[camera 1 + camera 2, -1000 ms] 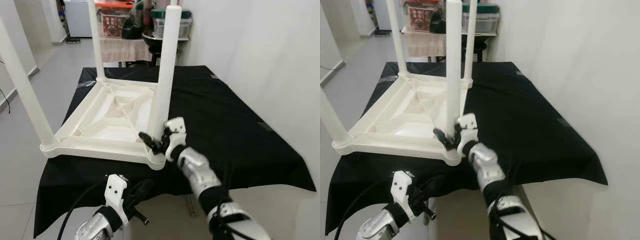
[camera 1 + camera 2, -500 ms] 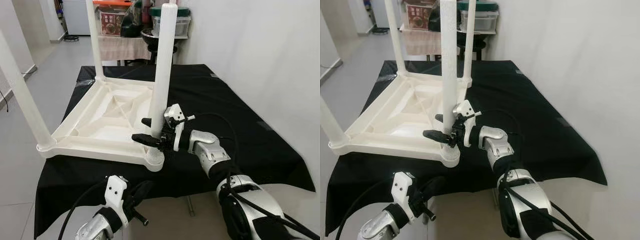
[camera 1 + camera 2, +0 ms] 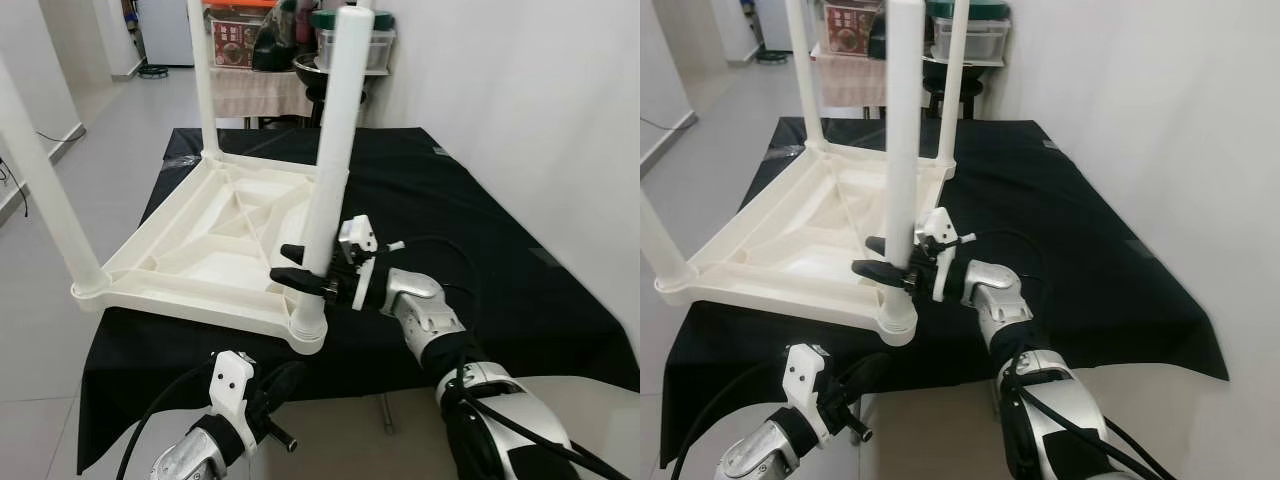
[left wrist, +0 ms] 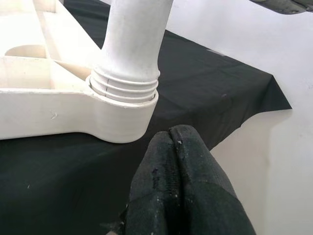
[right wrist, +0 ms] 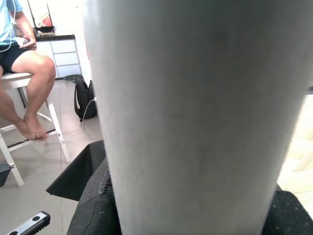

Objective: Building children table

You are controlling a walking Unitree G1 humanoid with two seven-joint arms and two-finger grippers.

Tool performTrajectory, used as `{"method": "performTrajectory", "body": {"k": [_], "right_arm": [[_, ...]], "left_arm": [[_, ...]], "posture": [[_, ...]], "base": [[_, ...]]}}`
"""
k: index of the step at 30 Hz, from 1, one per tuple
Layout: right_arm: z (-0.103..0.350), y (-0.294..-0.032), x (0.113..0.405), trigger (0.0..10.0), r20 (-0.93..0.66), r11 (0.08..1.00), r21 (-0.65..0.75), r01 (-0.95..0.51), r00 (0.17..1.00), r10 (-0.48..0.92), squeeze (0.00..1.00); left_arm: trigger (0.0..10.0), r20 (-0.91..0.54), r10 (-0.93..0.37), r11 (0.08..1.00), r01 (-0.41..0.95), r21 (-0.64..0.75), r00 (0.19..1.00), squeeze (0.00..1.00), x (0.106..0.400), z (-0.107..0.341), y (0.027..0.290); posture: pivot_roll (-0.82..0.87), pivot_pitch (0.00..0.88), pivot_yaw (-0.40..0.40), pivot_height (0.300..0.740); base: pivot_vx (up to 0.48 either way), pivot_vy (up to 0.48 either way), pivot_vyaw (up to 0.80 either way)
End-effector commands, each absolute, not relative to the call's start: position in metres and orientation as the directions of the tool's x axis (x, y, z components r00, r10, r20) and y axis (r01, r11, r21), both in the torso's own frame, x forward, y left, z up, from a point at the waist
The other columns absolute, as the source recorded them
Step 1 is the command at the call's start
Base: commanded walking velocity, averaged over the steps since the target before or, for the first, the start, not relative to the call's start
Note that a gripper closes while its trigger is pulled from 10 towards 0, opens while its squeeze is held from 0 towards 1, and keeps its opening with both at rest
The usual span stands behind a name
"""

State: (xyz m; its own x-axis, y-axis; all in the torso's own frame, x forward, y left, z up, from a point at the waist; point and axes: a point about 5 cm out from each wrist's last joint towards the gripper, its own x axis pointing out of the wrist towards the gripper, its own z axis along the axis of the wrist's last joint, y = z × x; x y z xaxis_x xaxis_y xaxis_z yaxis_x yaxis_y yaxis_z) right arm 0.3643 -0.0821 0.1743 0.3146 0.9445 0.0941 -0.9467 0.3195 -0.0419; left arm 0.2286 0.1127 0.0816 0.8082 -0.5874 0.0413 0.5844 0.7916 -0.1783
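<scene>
Children table (image 3: 215, 245) upside down on black-draped table (image 3: 480, 230), legs upright. Right gripper (image 3: 303, 266) fingers clasp near leg (image 3: 328, 160). Left gripper (image 4: 180, 186) fingers closed, empty.

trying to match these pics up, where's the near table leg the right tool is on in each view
Left eye view: near table leg upright at centre, right tool around it low down.
Right eye view: left of centre.
Left wrist view: its threaded base in the corner socket, beyond the shut left tool.
Right wrist view: a close white column.
Shared landmark: black tablecloth.
</scene>
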Motion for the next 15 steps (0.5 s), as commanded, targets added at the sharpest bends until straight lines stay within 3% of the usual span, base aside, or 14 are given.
{"method": "performTrajectory", "body": {"k": [1, 3, 4, 5, 6, 10, 15], "right_arm": [[0.163, -0.088, 0.360, 0.0, 0.097, 0.348, -0.021, -0.937, 0.344, 0.934, 0.00], [0.148, -0.074, 0.350, 0.0, 0.131, 0.543, 0.016, -0.839, 0.540, 0.831, 0.00], [0.121, -0.067, 0.344, 0.0, -0.019, 0.793, 0.011, -0.610, 0.792, 0.610, 0.00], [0.105, -0.067, 0.337, 0.0, -0.108, 0.915, -0.057, -0.399, 0.914, 0.392, 0.00], [0.097, -0.069, 0.332, 0.0, -0.146, 0.956, -0.128, -0.263, 0.959, 0.244, 0.00], [0.096, -0.047, 0.329, 0.0, -0.128, 0.920, -0.054, -0.388, 0.917, 0.379, 0.00], [0.110, -0.050, 0.346, 0.0, -0.090, 0.898, -0.006, -0.440, 0.895, 0.437, 0.00]], "left_arm": [[10.0, 0.040, -0.589, 0.790, 0.585, -0.183, 0.807, 0.00, 0.227, 0.080, 0.112], [10.0, 0.040, -0.591, 0.788, 0.587, -0.187, 0.806, 0.00, 0.227, 0.080, 0.114], [10.0, 0.039, -0.590, 0.788, 0.586, -0.187, 0.806, 0.00, 0.227, 0.079, 0.115], [10.0, 0.038, -0.590, 0.789, 0.585, -0.187, 0.807, 0.00, 0.227, 0.079, 0.115], [10.0, 0.038, -0.589, 0.789, 0.585, -0.187, 0.807, 0.00, 0.227, 0.079, 0.115], [10.0, 0.033, -0.591, 0.789, 0.587, -0.181, 0.806, 0.00, 0.228, 0.078, 0.115], [10.0, 0.037, -0.587, 0.792, 0.583, -0.183, 0.809, 0.00, 0.229, 0.079, 0.116]], "posture": [[0.06, 0.000, -0.096, 0.740], [0.06, 0.000, -0.106, 0.740], [0.04, 0.000, -0.095, 0.740], [0.04, 0.000, -0.094, 0.740], [0.04, 0.000, -0.094, 0.740], [0.05, 0.000, -0.089, 0.740], [0.05, 0.000, -0.100, 0.740]], "base": [[0.000, 0.000, 0.00], [0.000, 0.000, 0.00], [0.000, 0.000, 0.00], [0.000, 0.000, 0.00], [0.000, 0.000, 0.00], [0.000, 0.000, 0.00], [0.000, 0.000, 0.00]]}}
